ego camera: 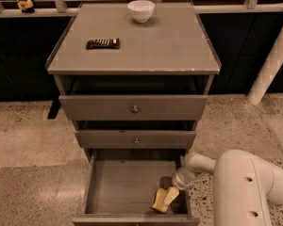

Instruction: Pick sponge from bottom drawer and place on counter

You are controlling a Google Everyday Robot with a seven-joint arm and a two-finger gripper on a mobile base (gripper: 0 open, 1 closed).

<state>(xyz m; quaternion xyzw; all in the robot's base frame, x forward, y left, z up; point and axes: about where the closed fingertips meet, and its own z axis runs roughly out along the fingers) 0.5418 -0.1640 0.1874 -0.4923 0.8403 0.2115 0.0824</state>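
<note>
The bottom drawer (118, 187) of the grey cabinet is pulled out, a plain grey box. At its front right corner lies the yellow sponge (158, 201), tilted. My white arm reaches down from the right into that corner, and the gripper (169, 195) is still above the sponge with a pale finger over it. The counter (151, 46) is the flat grey cabinet top above, carrying a white bowl (141, 10) at the back and a dark bar (103, 43) on the left.
Two shallower knobbed drawers (134, 108) sit partly out above the bottom drawer. A white post (273, 60) stands at the right. Dark cabinets line the back wall. Speckled floor surrounds the cabinet, with a grey mat (33, 197) at the lower left.
</note>
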